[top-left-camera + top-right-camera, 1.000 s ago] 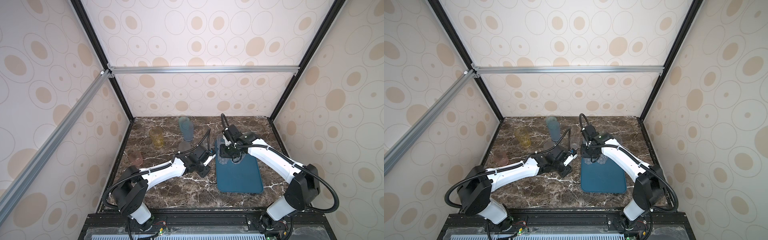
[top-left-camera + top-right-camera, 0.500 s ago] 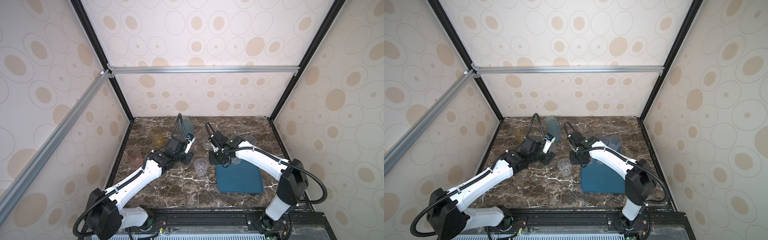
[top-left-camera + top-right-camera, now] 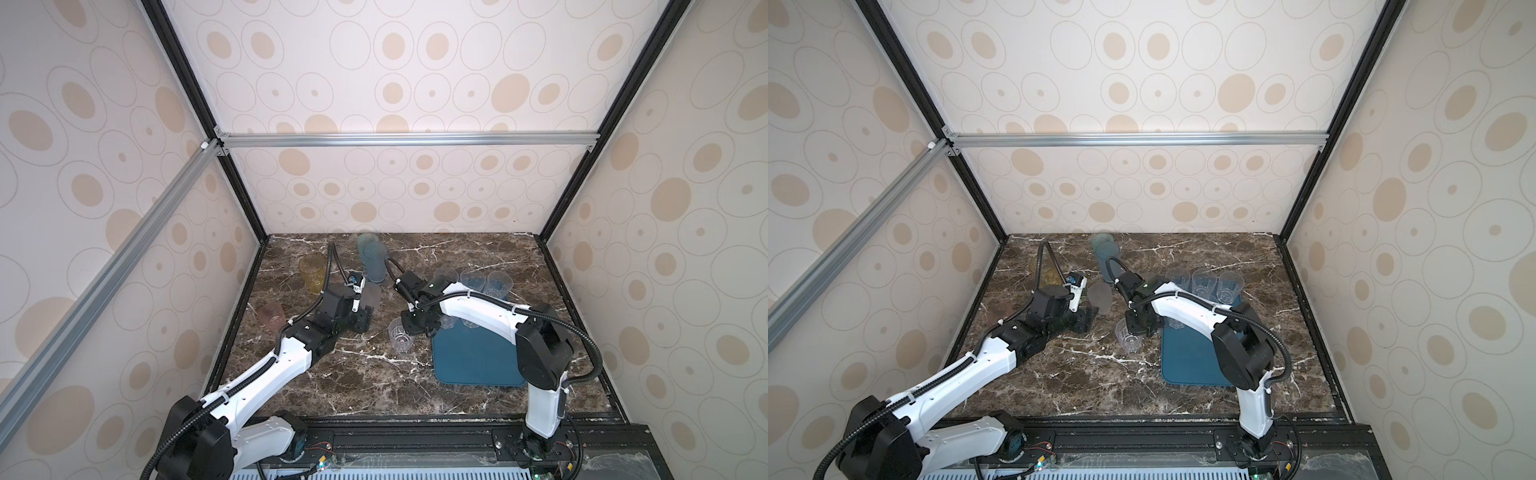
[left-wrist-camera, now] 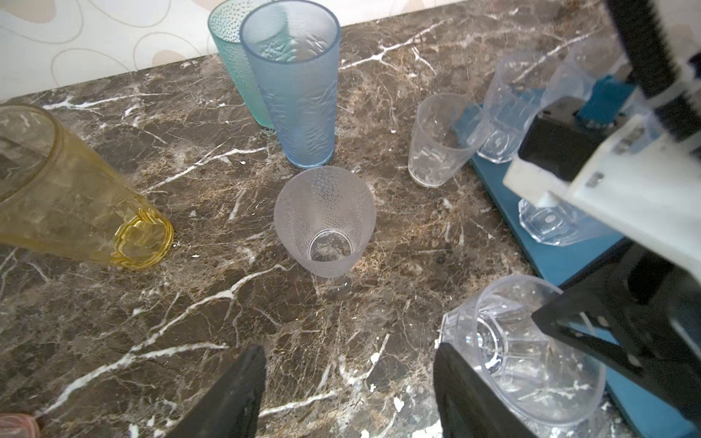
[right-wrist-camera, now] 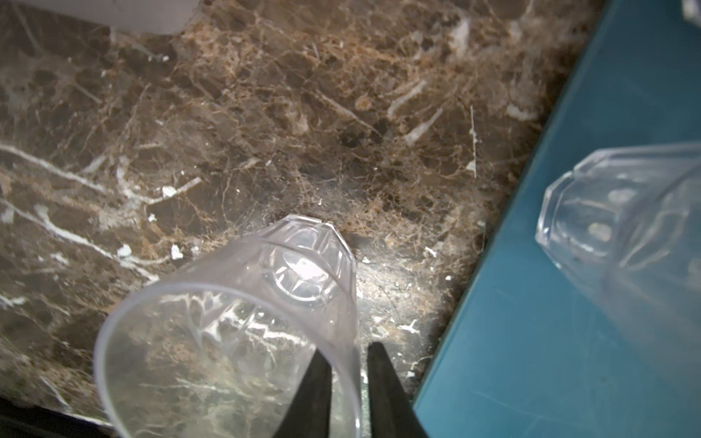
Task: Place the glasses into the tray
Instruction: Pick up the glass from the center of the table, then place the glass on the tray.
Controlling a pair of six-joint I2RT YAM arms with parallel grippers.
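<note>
A clear faceted glass (image 3: 401,340) (image 3: 1129,336) (image 5: 235,333) stands on the marble just left of the teal-blue tray (image 3: 473,365) (image 3: 1196,365) (image 5: 569,303). My right gripper (image 3: 415,328) (image 3: 1142,326) (image 5: 349,352) is shut on this glass's rim wall, one finger inside and one outside. My left gripper (image 3: 363,313) (image 3: 1088,318) (image 4: 349,352) is open and holds nothing; it faces a frosted glass (image 3: 371,295) (image 4: 324,223) a short way ahead. Several clear glasses (image 3: 498,284) (image 5: 626,220) stand on the tray's far end.
Two tall teal-blue glasses (image 3: 374,259) (image 4: 296,87) stand at the back centre. An amber glass (image 3: 312,274) (image 4: 76,204) and a small pinkish glass (image 3: 271,316) are at the left. One clear glass (image 3: 445,276) (image 4: 440,140) stands on the marble beside the tray's far corner.
My left gripper drew back from the tray's edge toward the frosted glass and opened wider. My right gripper moved left off the tray and shut on the clear glass's rim.
</note>
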